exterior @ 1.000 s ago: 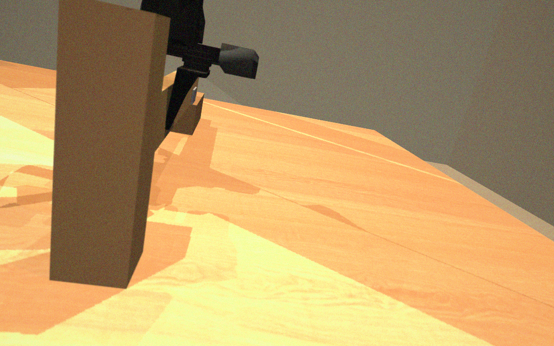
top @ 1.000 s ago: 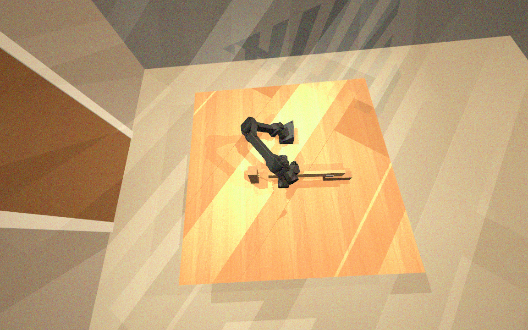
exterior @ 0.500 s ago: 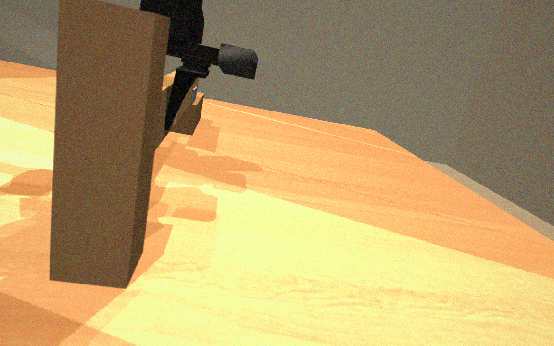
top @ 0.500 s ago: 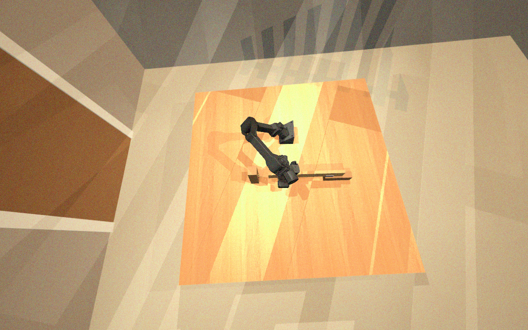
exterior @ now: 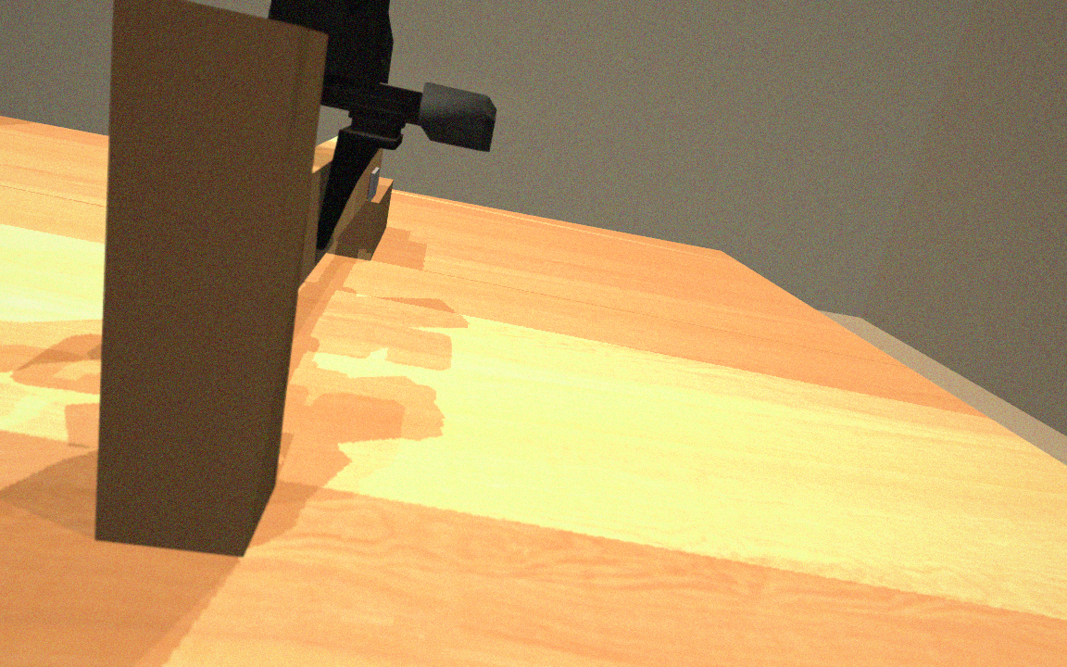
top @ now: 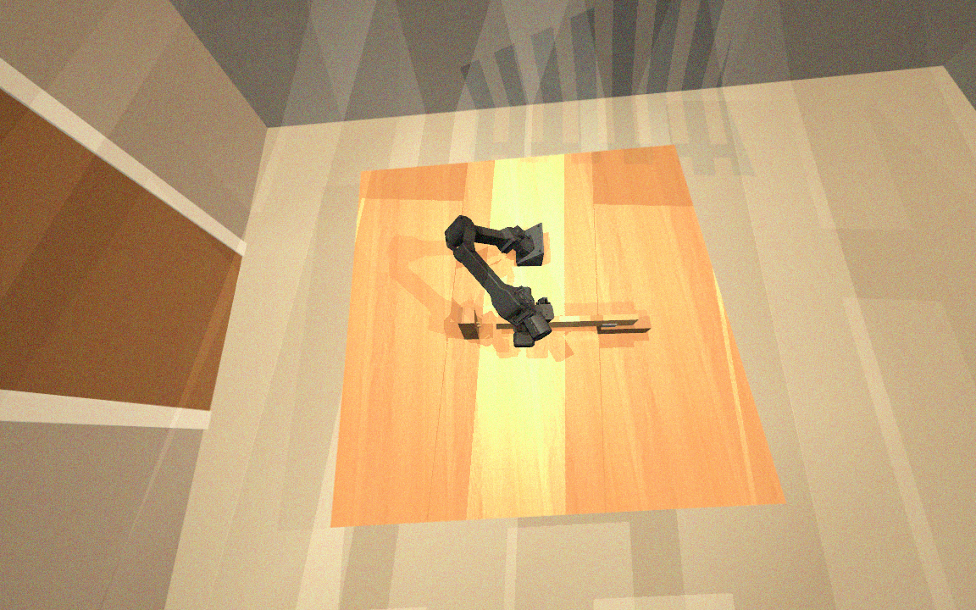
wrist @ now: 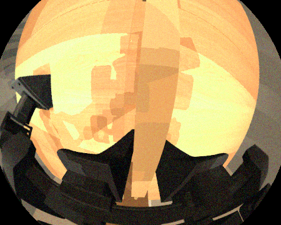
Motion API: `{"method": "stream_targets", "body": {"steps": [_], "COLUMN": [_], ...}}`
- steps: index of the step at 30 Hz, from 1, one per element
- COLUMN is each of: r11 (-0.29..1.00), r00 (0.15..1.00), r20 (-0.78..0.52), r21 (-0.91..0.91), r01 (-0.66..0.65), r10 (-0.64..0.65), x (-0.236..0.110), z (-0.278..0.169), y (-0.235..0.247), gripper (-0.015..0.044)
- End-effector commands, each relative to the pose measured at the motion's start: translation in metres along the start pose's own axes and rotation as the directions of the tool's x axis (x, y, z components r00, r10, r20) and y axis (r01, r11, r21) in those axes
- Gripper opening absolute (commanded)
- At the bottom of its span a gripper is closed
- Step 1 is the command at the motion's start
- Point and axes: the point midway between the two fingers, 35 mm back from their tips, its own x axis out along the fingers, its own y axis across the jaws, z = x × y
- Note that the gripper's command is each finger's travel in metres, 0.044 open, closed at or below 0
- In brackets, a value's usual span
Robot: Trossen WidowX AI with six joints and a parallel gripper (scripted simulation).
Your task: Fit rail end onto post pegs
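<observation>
Brown post [exterior: 197,273], tan rail [wrist: 150,121], black end effector [wrist: 142,179], orange-yellow grained table [exterior: 686,397].

My arm [top: 485,271] folds back at the elbow, then reaches forward and down. My end effector [top: 531,332] points down, fingers clamped on the rail [wrist: 150,100].

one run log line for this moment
gripper: shut on rail | far end: at footboard block | near end: short of post | pegs: unseated

Bare indoor room, wooden table [top: 628,424] (sunlit), beige floor [top: 893,303], wood-panelled wall [top: 59,265]
</observation>
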Motion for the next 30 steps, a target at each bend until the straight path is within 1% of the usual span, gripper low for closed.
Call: {"method": "stream_targets", "body": {"steps": [1,30], "r11": [1.000,1.000], "r00": [1.000,1.000], "r20": [0.007,0.007], "r21": [-0.001,-0.001], "r01": [0.001,0.001], "r10": [-0.001,-0.001], "x": [0.0004,-0.0012], "z": [0.0014,-0.0054], "y": [0.0003,0.0002], "gripper": [0.0000,0.0000]}}
